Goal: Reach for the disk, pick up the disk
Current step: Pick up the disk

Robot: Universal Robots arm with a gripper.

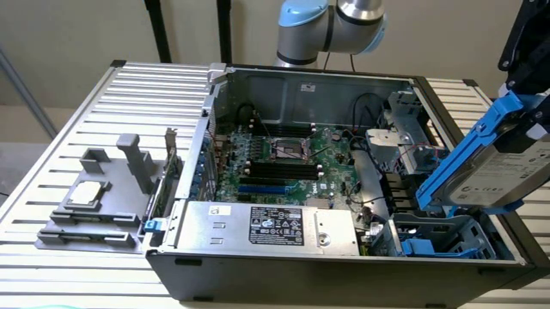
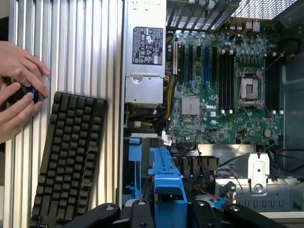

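One arm: its grey and light-blue joints [image 1: 331, 29] rise beyond the far wall of the open computer case [image 1: 257, 270].
Gripper [image 2: 169, 209]: the black fingers [image 2: 140, 211] sit closed against both sides of the disk's blue rail in the wrist view; at the exterior view's right, the black mount reaches down to the disk from above.
Disk [image 1: 507, 168]: held clear above the right end of the case, tilted steeply, white label facing out, blue rails [image 1: 468, 151] along its edges.
Drive bay [image 1: 447, 238]: directly below the disk, in the near right corner of the case, with blue plastic inside.
Power supply [image 1: 270, 225]: silver box with a black label along the near wall, left of the bay.
Motherboard [image 1: 284, 161]: green, on the case floor.
Table [image 1: 146, 96]: ribbed metal; a grey fixture [image 1: 99, 199] carrying a small silver chip [image 1: 86, 192] stands left of the case.
Keyboard [image 2: 69, 156]: black, lying on the table beside the case.
Person's hands [image 2: 19, 90]: near the keyboard's end, around a dark object.
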